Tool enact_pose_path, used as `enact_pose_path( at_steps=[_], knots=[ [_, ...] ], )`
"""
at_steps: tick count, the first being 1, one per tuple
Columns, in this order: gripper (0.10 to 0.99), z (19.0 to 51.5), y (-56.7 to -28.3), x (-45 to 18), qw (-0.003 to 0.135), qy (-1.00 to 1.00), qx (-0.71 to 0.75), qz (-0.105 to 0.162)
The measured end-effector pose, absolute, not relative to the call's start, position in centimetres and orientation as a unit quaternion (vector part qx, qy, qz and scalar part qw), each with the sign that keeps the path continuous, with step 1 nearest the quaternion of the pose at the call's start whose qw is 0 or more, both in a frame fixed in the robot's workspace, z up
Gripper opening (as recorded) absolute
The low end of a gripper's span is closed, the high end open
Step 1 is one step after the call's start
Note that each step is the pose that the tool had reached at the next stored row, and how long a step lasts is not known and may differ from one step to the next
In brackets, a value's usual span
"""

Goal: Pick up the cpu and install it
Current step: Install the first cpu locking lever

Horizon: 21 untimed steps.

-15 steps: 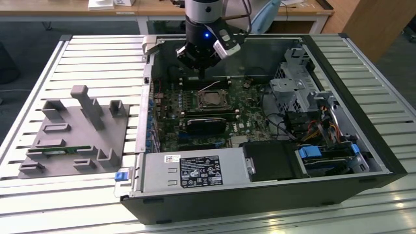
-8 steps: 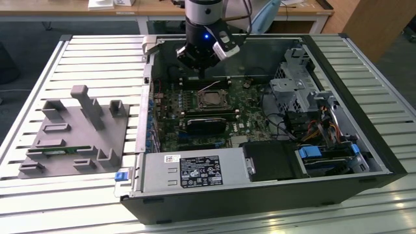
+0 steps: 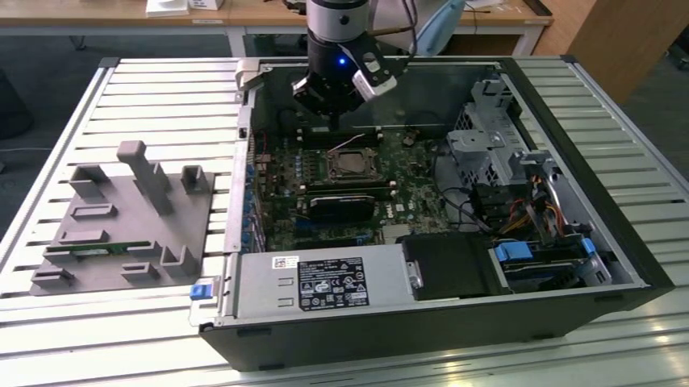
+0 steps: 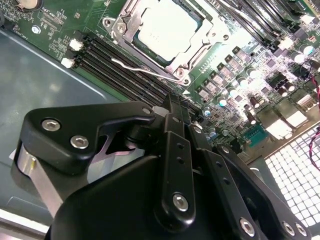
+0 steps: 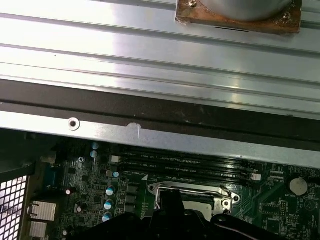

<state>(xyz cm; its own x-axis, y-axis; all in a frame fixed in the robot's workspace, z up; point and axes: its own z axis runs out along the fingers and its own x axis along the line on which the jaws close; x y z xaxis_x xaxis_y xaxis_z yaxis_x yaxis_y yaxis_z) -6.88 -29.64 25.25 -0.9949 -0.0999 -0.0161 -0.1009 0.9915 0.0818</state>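
End effector (image 3: 336,121) hangs vertical above socket, fingers apparently pressed together, holding nothing; one cpu (image 4: 167,27) seated in socket.

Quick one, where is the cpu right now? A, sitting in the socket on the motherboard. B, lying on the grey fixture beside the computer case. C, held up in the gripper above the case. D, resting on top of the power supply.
A: in the second wrist view the cpu sits flat inside the socket's metal frame on the motherboard, with the gripper hanging above and beside it.
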Motion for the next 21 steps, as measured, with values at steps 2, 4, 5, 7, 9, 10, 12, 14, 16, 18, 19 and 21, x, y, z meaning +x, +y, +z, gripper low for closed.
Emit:
enact_pose_path(
  at_steps=[2, 4, 5, 7, 9, 10, 12, 14, 16, 18, 19, 21],
  knots=[
    [0.106, 25.2, -29.6, -6.9, 0.006, 0.998, -0.050, 0.041],
    [0.106, 25.1, -29.6, -6.9, 0.006, 0.998, -0.050, 0.043],
    [0.106, 25.0, -29.6, -6.9, 0.006, 0.998, -0.050, 0.045],
    [0.106, 24.8, -29.6, -6.8, 0.006, 0.998, -0.050, 0.048],
    [0.106, 24.7, -29.6, -6.8, 0.006, 0.998, -0.049, 0.047],
    [0.106, 24.6, -29.6, -6.7, 0.006, 0.998, -0.048, 0.048],
    [0.106, 24.5, -29.6, -6.6, 0.006, 0.998, -0.048, 0.047],
    [0.106, 24.3, -29.6, -6.5, 0.006, 0.998, -0.047, 0.047],
    [0.106, 24.1, -29.6, -6.4, 0.006, 0.998, -0.047, 0.048],
    [0.106, 23.9, -29.6, -6.4, 0.007, 0.998, -0.046, 0.050],
    [0.106, 23.9, -29.6, -6.3, 0.007, 0.998, -0.046, 0.053],
    [0.106, 23.7, -29.6, -6.3, 0.007, 0.997, -0.045, 0.059]
  ],
)
